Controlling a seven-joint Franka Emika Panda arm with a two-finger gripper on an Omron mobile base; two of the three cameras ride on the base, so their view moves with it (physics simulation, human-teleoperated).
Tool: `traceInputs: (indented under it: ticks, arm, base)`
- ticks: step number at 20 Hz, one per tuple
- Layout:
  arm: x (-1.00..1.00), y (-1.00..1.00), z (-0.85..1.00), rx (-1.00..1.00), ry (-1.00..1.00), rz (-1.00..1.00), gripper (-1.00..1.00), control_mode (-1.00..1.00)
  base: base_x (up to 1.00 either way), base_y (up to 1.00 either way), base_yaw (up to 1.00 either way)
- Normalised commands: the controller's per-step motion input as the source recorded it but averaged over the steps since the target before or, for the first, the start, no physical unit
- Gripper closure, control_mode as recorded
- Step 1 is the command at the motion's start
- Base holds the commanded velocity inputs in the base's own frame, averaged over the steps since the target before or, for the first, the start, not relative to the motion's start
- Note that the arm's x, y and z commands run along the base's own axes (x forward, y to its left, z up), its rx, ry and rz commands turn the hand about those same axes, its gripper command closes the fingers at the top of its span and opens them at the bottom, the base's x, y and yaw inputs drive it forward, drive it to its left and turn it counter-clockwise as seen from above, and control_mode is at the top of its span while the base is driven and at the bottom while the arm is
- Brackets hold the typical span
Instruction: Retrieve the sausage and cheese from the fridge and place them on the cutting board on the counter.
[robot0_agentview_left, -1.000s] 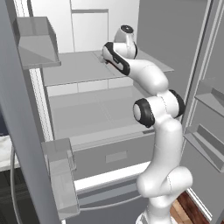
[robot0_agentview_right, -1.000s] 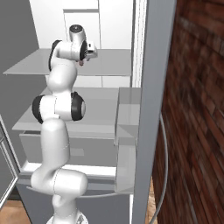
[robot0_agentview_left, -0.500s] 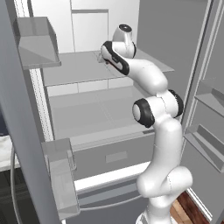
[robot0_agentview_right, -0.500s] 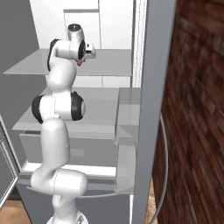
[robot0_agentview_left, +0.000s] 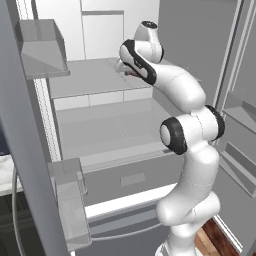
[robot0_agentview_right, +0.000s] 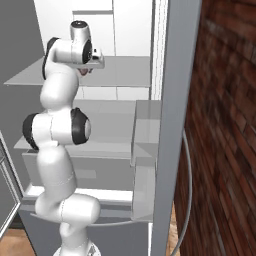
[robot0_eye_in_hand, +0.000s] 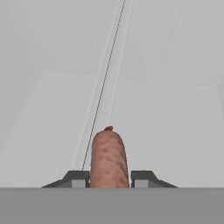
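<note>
Claw (robot0_eye_in_hand: 109, 177): closed on the sausage (robot0_eye_in_hand: 109, 157), one tip at each side
Sausage: lies lengthwise between the tips, rounded end pointing away; looks light, firm, a bit slick; best taken across its middle
Place: over the upper shelf (robot0_agentview_left: 95, 77)
Fridge (robot0_agentview_left: 200, 45): doors open; white back wall beyond

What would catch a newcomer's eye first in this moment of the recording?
The white arm reaching deep into the open fridge, its gripper at the upper shelf. In the hand view the reddish-brown sausage stands between the two fingertips, clamped. The brick wall to the right of the fridge door stands out in the right base view.
</note>
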Motion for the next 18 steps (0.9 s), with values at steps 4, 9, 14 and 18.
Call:
traceInputs:
  ticks: [4,9,14,18]
  arm:
    - [-1.0,-0.01,-0.19,0.04,0.0,0.0,1.0,-1.0]
    - [-1.0,-0.05,-0.12,0.04,0.0,0.0,1.0,-1.0]
    - [-1.0,-0.2,0.07,0.05,0.0,0.0,1.0,-1.0]
    - [-1.0,-0.21,0.0,0.01,0.0,-0.01,1.0,-1.0]
  base:
    - [0.0,0.0,0.0]
    - [0.0,0.0,0.0]
    - [0.0,0.0,0.0]
    - [0.0,0.0,0.0]
